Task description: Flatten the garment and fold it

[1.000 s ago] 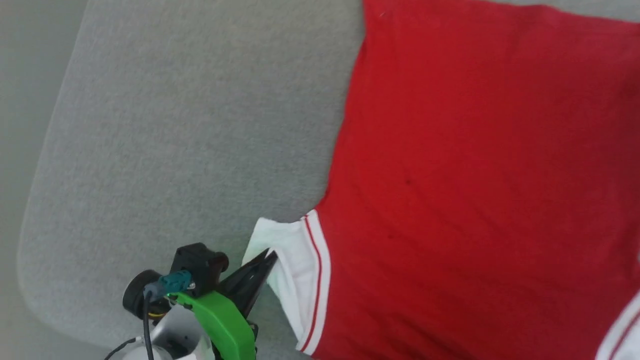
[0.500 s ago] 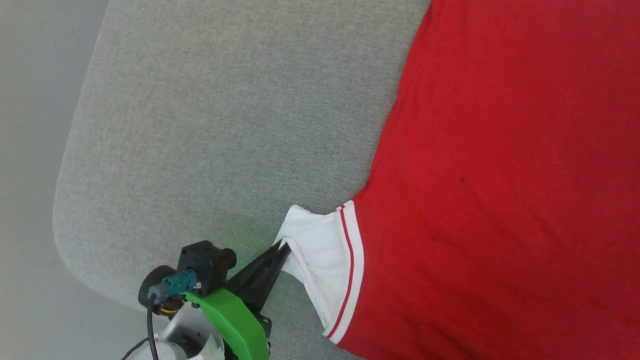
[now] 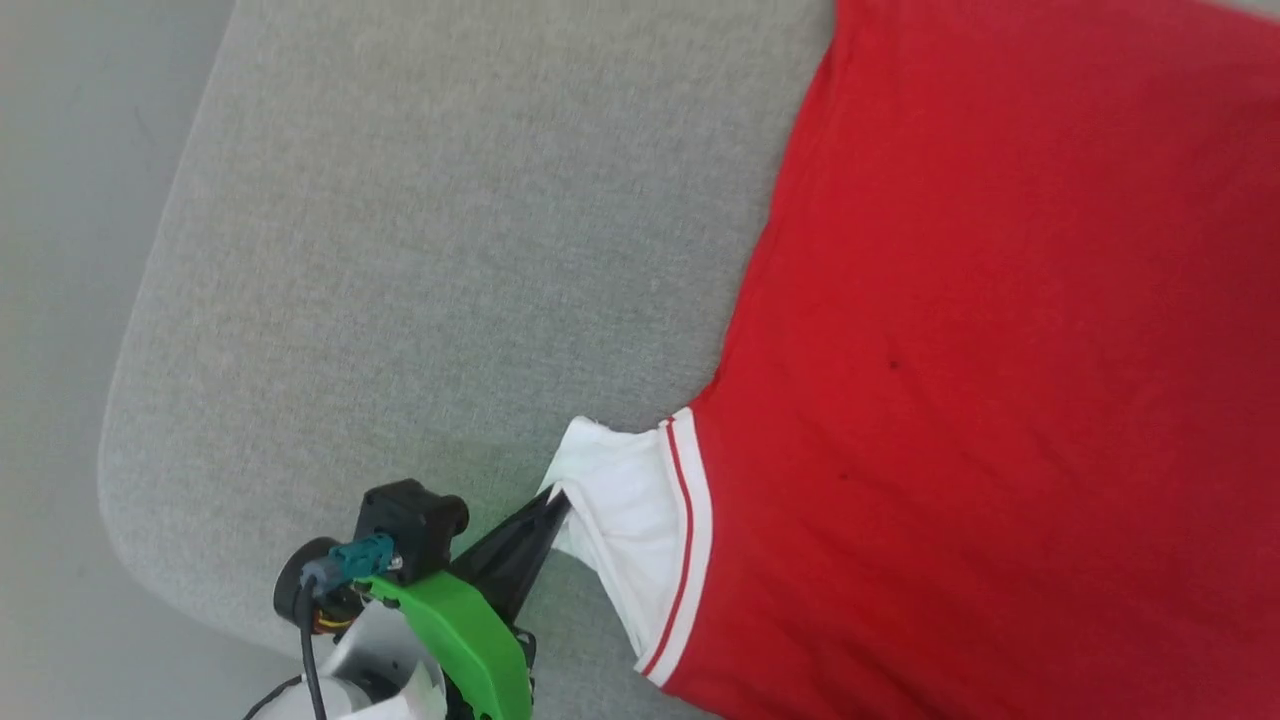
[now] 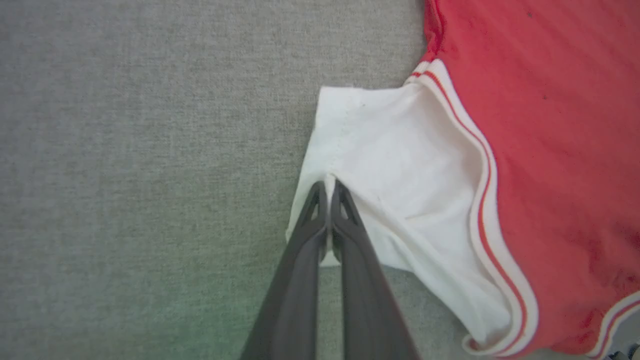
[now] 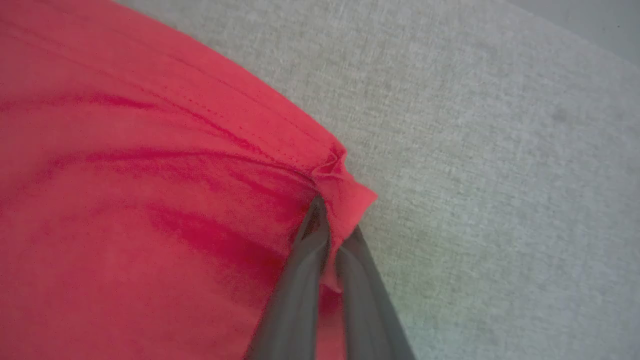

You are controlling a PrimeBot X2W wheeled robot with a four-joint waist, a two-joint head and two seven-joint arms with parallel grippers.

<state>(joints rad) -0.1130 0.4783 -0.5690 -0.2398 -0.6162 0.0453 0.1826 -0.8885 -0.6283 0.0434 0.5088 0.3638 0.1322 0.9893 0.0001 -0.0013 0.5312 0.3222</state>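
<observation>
The garment [image 3: 980,350] is a red jersey lying plain side up over the right half of the grey surface, with a white short sleeve [image 3: 630,510] trimmed in thin red stripes sticking out to the left. My left gripper [image 3: 558,498] is shut on the edge of that white sleeve [image 4: 390,190]; in the left wrist view its fingertips [image 4: 328,187] pinch the cloth. In the right wrist view my right gripper [image 5: 325,210] is shut on a red hem corner of the garment [image 5: 345,195], the cloth bunched at the tips.
The grey fabric-covered table [image 3: 420,250] stretches left of the garment and ends in a rounded corner at the lower left. Pale floor [image 3: 60,300] lies beyond that edge. More grey surface [image 5: 500,175] lies right of the hem corner.
The head camera shifted, so the whole scene slid rightward. My left gripper keeps its hold on the sleeve. The sleeve has kept about the same shape.
</observation>
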